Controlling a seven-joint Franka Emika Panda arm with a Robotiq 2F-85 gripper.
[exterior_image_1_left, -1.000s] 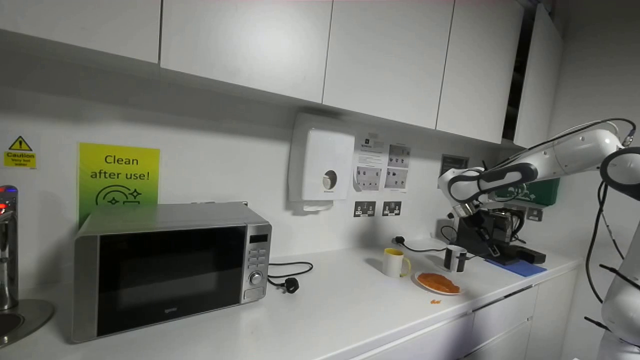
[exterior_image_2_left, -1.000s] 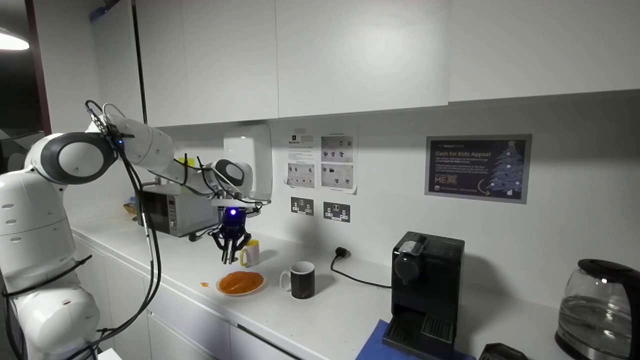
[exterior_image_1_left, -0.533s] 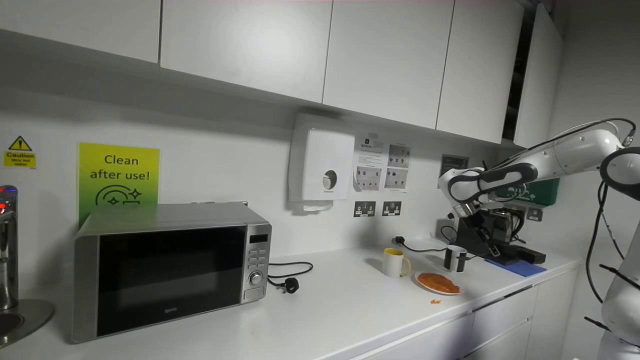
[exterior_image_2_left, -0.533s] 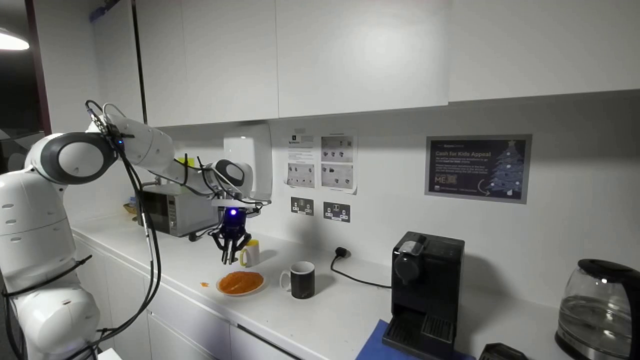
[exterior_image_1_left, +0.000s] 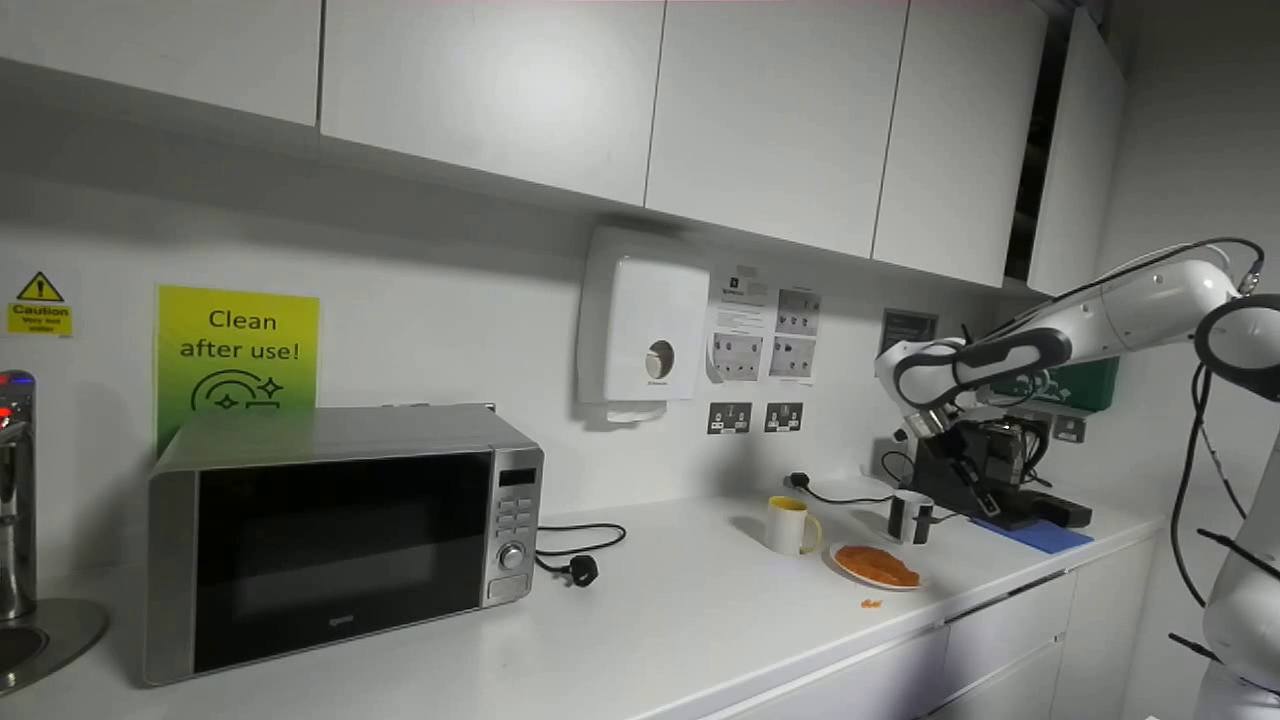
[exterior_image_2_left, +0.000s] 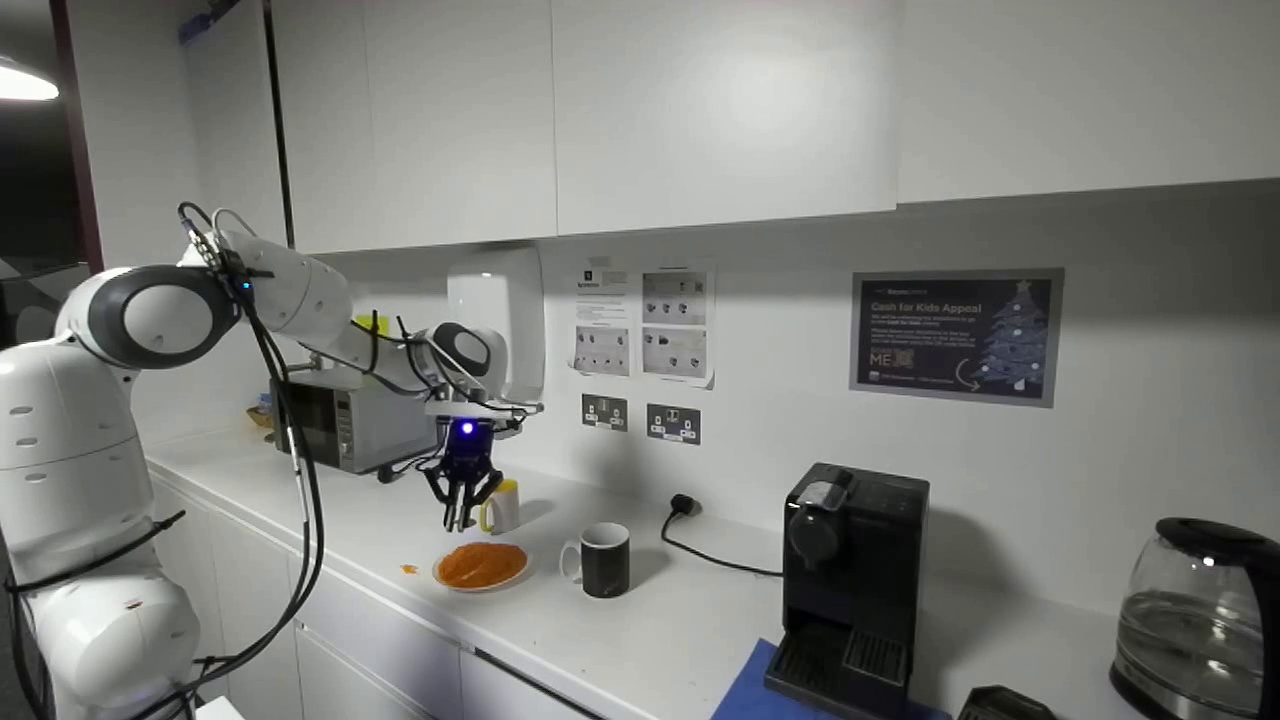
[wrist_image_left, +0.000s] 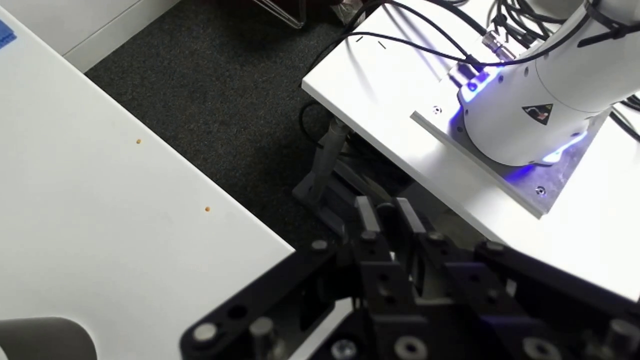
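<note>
In an exterior view, the white robot arm with dark-ringed joints (exterior_image_2_left: 290, 285) enters from the left, forearm sloping down to the right, wrist bent so that the black two-fingered gripper (exterior_image_2_left: 458, 522) hangs with its tips pointing down. Its fingers (wrist_image_left: 369, 216), blurred in the wrist view, are drawn together to a thin slit; whether the dark patch there is held or lies behind, I cannot tell. Near the gripper but apart from it, on the white counter (exterior_image_2_left: 660, 640), a round white plate (exterior_image_2_left: 523, 574) lies flat, its oval orange heap (exterior_image_2_left: 482, 566) stretching left to right. To the plate's right, a black ceramic mug with white interior (exterior_image_2_left: 606, 568) stands upright, handle pointing left. The gripper partly hides a white mug with yellow interior (exterior_image_2_left: 508, 510).
</note>
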